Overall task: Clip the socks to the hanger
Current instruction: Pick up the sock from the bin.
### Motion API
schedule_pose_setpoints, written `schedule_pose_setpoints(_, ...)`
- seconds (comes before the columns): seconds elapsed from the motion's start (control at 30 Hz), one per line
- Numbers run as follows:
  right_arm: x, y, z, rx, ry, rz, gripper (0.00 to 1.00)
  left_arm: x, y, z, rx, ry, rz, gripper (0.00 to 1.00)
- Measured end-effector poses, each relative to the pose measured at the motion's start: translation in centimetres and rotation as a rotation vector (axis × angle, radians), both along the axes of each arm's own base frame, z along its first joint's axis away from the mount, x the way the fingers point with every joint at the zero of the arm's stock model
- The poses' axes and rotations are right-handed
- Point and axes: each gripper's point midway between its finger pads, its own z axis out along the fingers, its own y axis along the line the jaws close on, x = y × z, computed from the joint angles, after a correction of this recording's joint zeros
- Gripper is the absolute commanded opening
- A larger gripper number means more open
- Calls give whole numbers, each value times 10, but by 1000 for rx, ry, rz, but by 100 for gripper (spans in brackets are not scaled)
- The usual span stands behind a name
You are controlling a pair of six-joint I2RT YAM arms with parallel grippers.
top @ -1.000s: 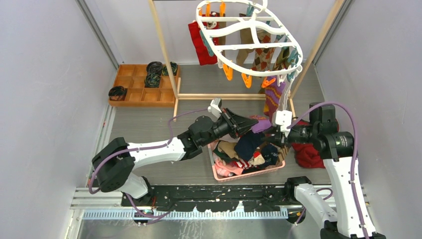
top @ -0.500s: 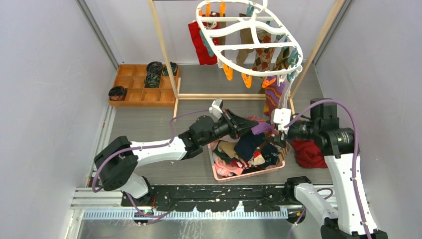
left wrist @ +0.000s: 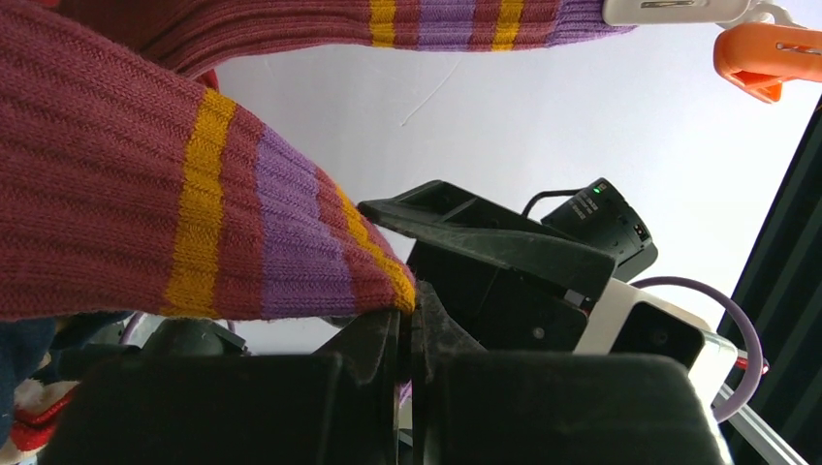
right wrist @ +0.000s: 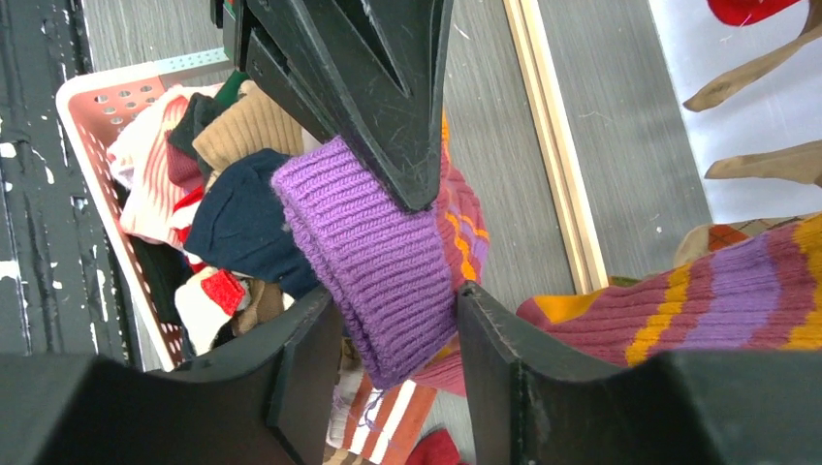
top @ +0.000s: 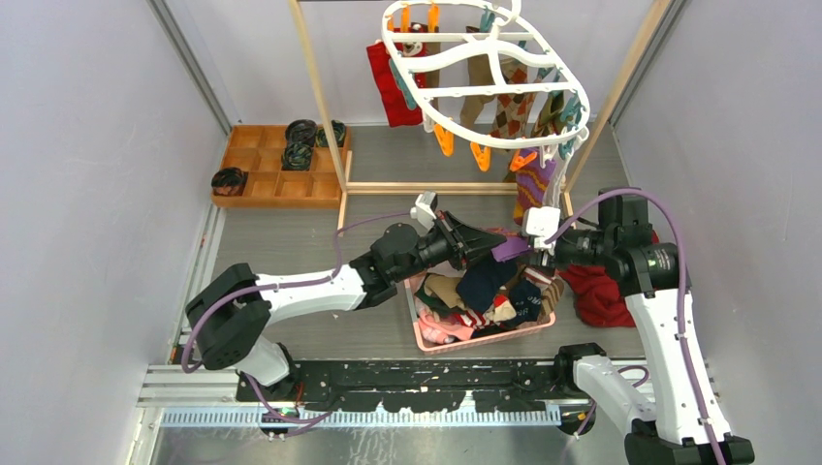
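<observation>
My left gripper [top: 499,250] is shut on a maroon sock with yellow and purple stripes [left wrist: 145,213], pinched at its purple cuff [right wrist: 378,242] above the pink basket [top: 426,336]. The fingertips meet at the sock's edge in the left wrist view [left wrist: 407,310]. My right gripper [top: 539,246] faces it, open, its two fingers straddling the cuff [right wrist: 397,320]. More socks [top: 490,291] fill the basket. The white oval hanger [top: 485,92] hangs at the back, with a red sock [top: 388,87], argyle socks [top: 509,111] and a striped sock [top: 533,184] clipped to it.
A wooden tray [top: 262,186] with black rolls sits at the back left. A red cloth [top: 601,298] lies right of the basket. The wooden rack's post [top: 315,97] and base rail [top: 436,188] stand behind the basket. An orange peg [left wrist: 766,53] shows near the left wrist camera.
The right gripper's jaws have spread from nearly closed and now sit on either side of the purple cuff. Both arms have stayed at about the same height; the left grip is unchanged.
</observation>
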Motion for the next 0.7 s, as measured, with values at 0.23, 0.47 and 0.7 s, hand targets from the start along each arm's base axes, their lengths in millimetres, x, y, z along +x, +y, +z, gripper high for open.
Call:
schedule_pose_setpoints(0.23,4,0,-6,-2,1,-4,1,1,-2,1,-8,1,-3,8)
schedule_pose_setpoints(0.47,-1,3,-3,28,27,-6,1,0,-1,9,-42,-28,-5,38)
schedule_pose_setpoints(0.7,-14,5,-2,91,128,-63,1,-19,28,4,7,-165,7,65)
